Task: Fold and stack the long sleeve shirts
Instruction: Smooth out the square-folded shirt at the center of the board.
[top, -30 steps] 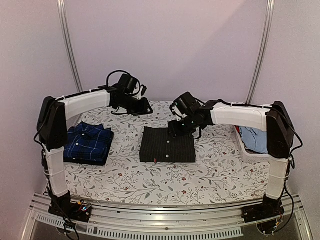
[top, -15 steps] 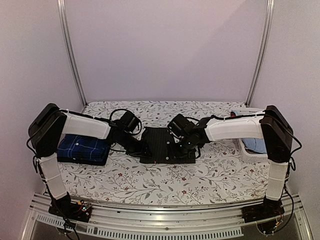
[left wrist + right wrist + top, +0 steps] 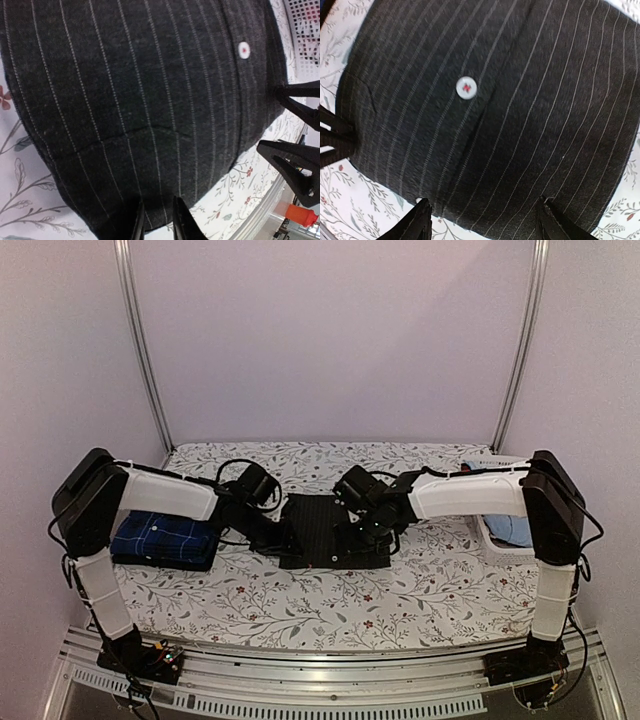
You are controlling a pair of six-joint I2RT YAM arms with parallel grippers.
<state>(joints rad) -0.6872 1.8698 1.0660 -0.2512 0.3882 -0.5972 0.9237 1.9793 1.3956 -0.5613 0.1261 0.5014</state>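
The black pinstriped shirt [image 3: 328, 530] lies folded in the middle of the table, and it fills the left wrist view [image 3: 130, 100] and the right wrist view [image 3: 485, 100]. The navy checked shirt [image 3: 165, 537] lies folded at the left. My left gripper [image 3: 278, 537] is at the black shirt's left edge; its fingers [image 3: 156, 202] stand close together with the cloth's edge between them. My right gripper [image 3: 372, 533] is at the shirt's right side, wide open [image 3: 485, 212], its fingers straddling the edge. The right gripper's open fingers [image 3: 295, 165] also show in the left wrist view.
A white mesh basket [image 3: 492, 540] with light blue cloth in it stands at the right edge, beside the right arm. The floral tablecloth [image 3: 330, 600] covers the table. Purple walls close in the back and both sides.
Both arms swung down from the back of the table onto the black shirt, one at each side. In the last half second they barely moved.
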